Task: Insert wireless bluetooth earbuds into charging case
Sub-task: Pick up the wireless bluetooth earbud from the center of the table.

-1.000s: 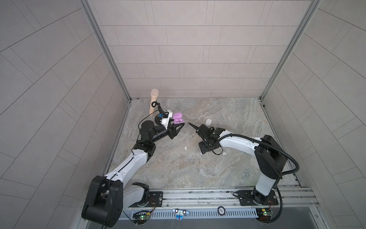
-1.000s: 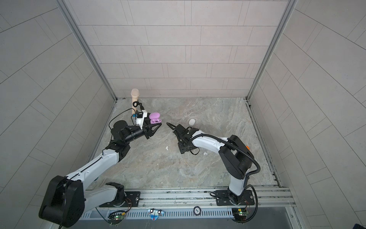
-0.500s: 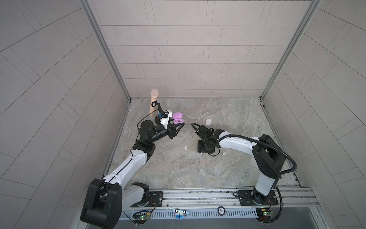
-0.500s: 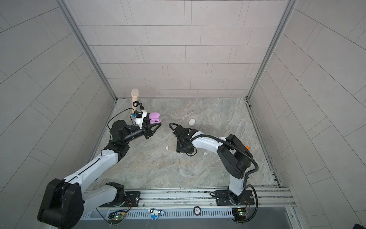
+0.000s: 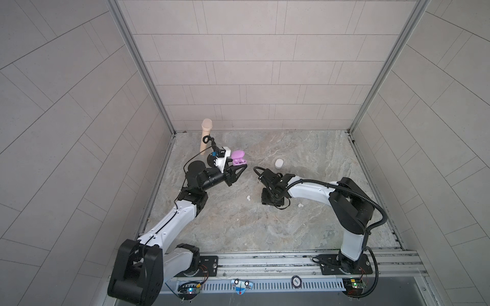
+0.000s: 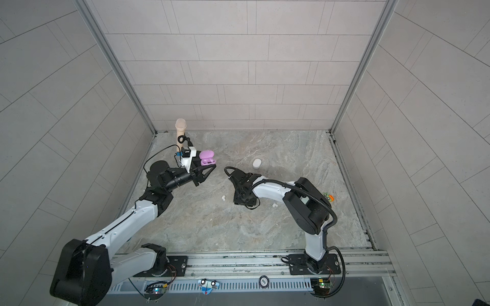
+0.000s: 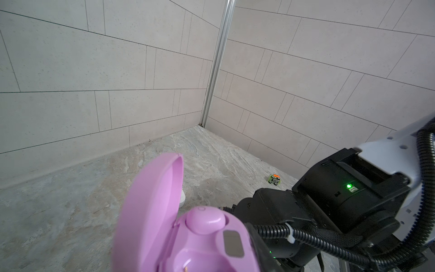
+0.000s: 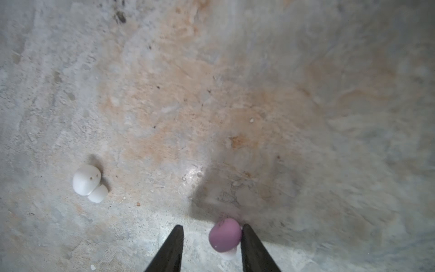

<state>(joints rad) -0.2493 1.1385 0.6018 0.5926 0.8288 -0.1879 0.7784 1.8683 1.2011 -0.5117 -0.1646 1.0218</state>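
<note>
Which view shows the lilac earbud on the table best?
Right wrist view: the lilac earbud sits between the right hand's fingers. In both top views that hand hides it; the left wrist view misses it.

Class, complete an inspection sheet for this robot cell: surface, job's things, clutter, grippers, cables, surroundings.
Surface: marbled grey stone tabletop, gritty specks.
Job's things: open lilac plastic charging case, apparently with a seated lilac bud; loose lilac rounded earbud on the tabletop; white rounded earbud and second white earbud lying apart; white pebble-shaped case standing.
Clutter: beige upright cylindrical peg; small green-and-orange toy car.
Grippers: left gripper shut on the lilac case, raised; right gripper open, fingers either side of the loose lilac earbud.
Cables: black corrugated hose along the right arm.
Surroundings: pale tiled walls; metal base rail.
</note>
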